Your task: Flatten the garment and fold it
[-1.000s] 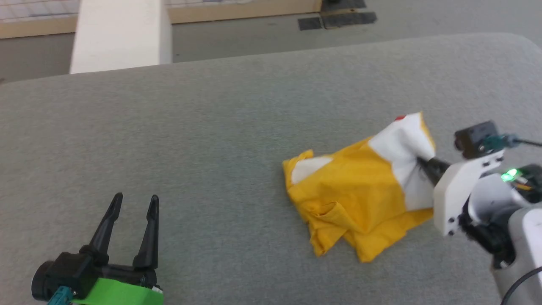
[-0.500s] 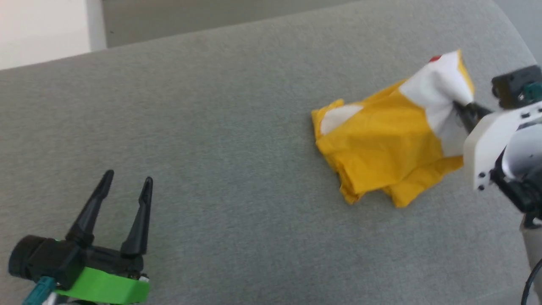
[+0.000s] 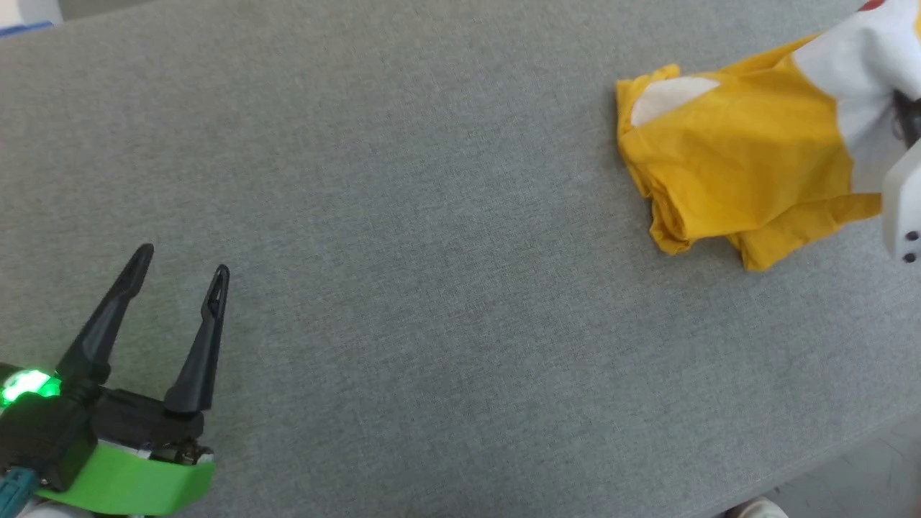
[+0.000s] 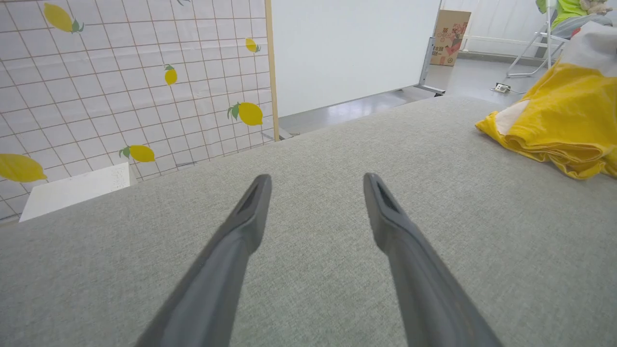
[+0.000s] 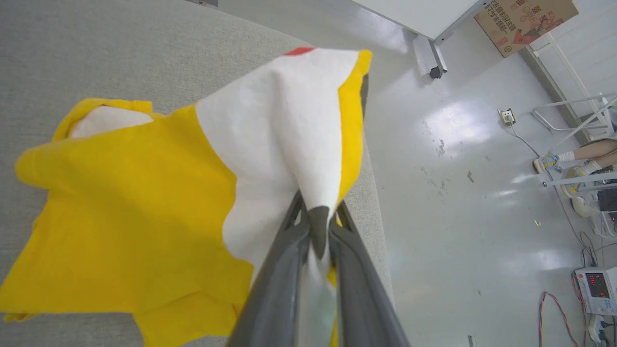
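Two grippers, left gripper (image 3: 183, 259) spread empty over table (image 3: 432, 288), right gripper (image 5: 319, 217) clamped on garment (image 5: 120, 193), box (image 5: 525, 14) lettering illegible

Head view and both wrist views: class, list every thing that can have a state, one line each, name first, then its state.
garment, crumpled and unfolded; white-printed part lifted, the rest lying on the grey surface.
right gripper, shut on the garment's white-printed part.
left gripper, open, holding nothing, apart from the garment.
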{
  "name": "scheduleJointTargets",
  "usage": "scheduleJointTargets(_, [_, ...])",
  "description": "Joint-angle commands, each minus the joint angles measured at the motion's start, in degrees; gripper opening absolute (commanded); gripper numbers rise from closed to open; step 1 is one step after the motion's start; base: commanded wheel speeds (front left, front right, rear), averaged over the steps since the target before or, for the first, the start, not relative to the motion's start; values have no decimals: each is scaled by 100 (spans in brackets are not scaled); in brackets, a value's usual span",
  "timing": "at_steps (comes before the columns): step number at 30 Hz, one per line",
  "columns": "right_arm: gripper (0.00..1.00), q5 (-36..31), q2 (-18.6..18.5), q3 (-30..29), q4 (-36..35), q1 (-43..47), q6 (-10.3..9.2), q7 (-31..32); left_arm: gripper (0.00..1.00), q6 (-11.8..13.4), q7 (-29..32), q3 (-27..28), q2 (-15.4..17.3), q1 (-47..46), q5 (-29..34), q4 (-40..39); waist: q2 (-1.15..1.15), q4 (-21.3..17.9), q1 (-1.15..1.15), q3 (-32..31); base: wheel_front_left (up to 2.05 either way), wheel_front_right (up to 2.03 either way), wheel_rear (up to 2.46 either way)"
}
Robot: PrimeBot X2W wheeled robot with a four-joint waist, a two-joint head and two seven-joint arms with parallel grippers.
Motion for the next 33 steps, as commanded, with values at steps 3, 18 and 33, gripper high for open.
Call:
scheduleJointTargets(3, [0,-196,-89,-120,45,-155,-9,-172,100,-36,78,79,159,-86,29,-182,0,-98,-1,318,0,0,0])
scheduleJointTargets(18, [0,-1216,-370,-973,393,-279,-9,-928,100,-37,166,203,592,-256,4,-707,0,92,-1,958,0,0,0])
scheduleJointTargets(33, [100,-1543,-38,-1510,1048,-322,-9,-1553,100,1,151,183,658,-355,-53,-644,0,314,-1,990,0,0,0])
